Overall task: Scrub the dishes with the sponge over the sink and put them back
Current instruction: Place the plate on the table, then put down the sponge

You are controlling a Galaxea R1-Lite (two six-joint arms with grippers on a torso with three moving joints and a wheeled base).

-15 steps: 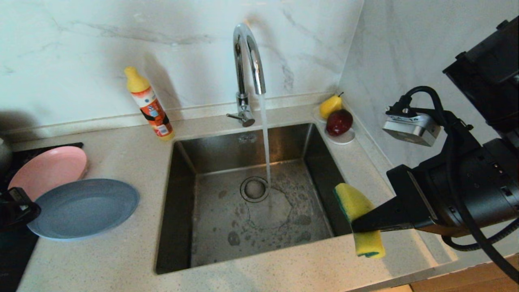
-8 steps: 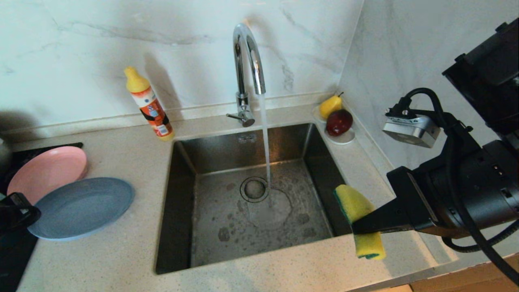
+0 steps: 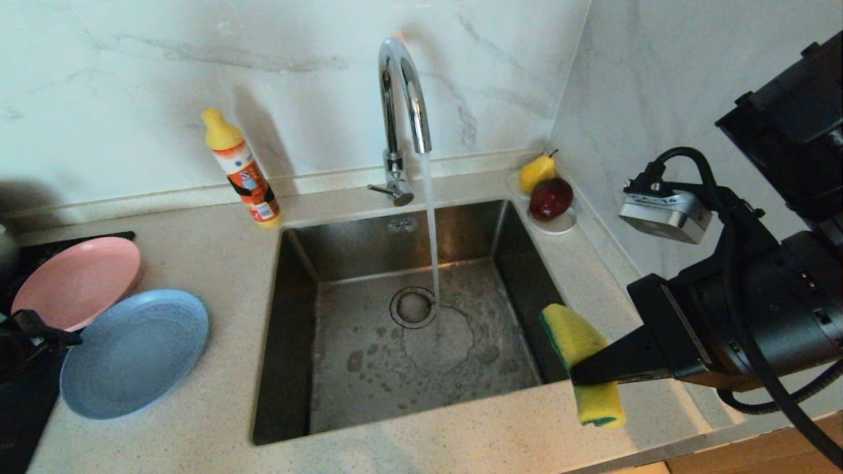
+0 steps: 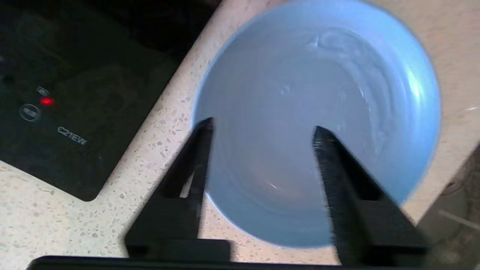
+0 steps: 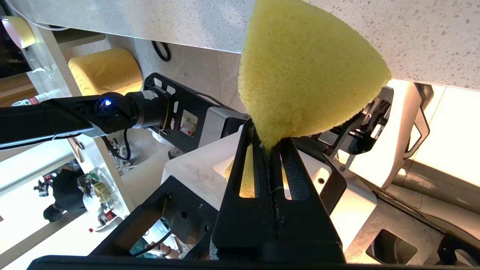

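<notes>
The blue plate (image 3: 135,352) lies flat on the surface near its left edge, beside the pink plate (image 3: 78,282); the left gripper (image 4: 262,131) hangs over it with jaws apart, holding nothing; the right gripper (image 3: 579,368) pinches the sponge (image 3: 583,355) over the sink's (image 3: 296,329) right rim; putting back looks done, so the next move calls for taking another dish.
</notes>
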